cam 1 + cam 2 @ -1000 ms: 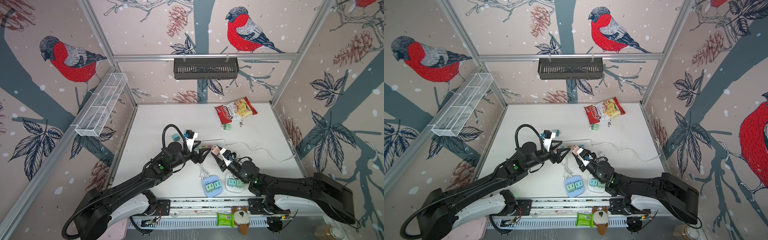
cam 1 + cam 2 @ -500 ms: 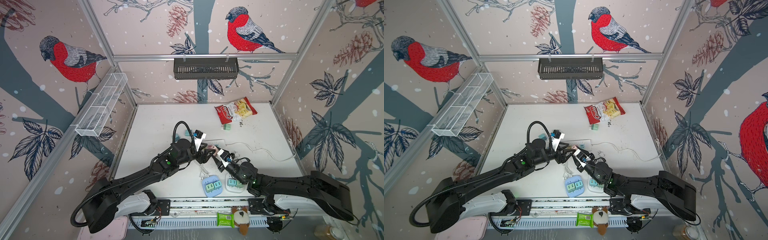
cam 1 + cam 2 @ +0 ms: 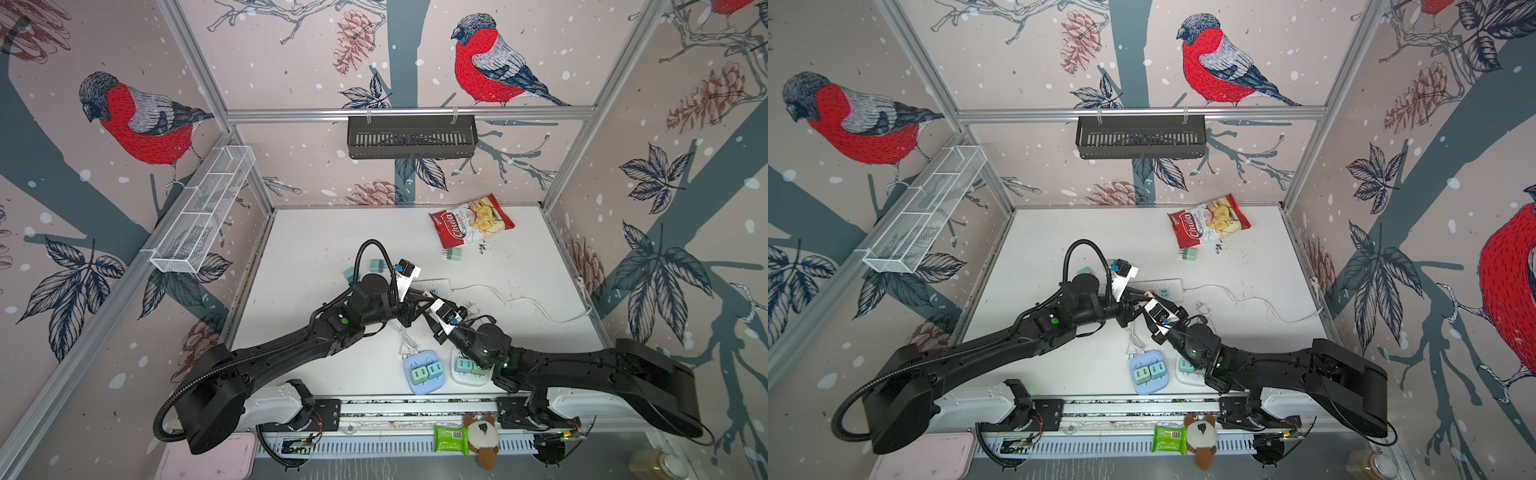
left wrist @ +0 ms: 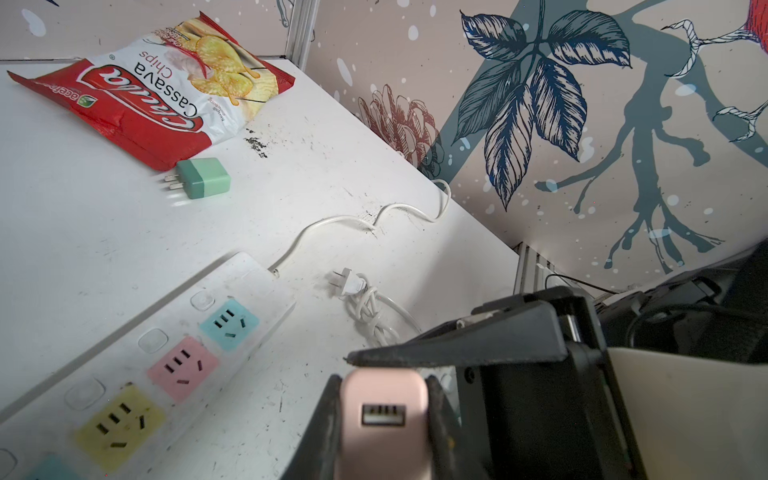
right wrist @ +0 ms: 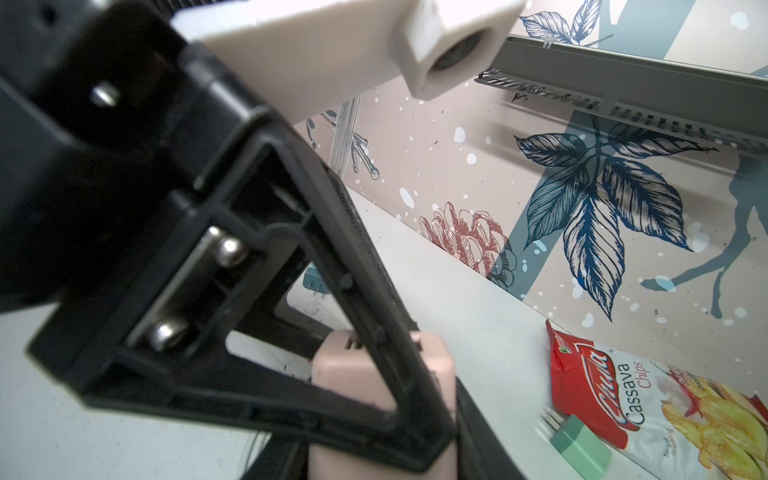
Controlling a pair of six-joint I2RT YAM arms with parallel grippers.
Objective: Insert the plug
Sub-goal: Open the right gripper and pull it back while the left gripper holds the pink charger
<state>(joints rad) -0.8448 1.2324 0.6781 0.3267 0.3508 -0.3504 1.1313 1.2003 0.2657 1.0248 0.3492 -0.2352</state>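
Pink plug [image 4: 384,415] tight in left claw [image 4: 384,386], seemingly also in grip of right claw [image 5: 365,440].

In the left wrist view my plug [image 4: 384,419] shows only its port end. Its prongs are hidden, and the bottom edge cuts the body off. The strip [image 4: 232,282] runs off the left and bottom edges. In the right wrist view my left finger [image 5: 357,266] crosses the plug, and the nearest hardware is blurred. In both top views the plug is only a pink speck. My right arm [image 3: 582,365] covers part of the tray [image 3: 467,380] at the table's [image 3: 332,232] front edge.
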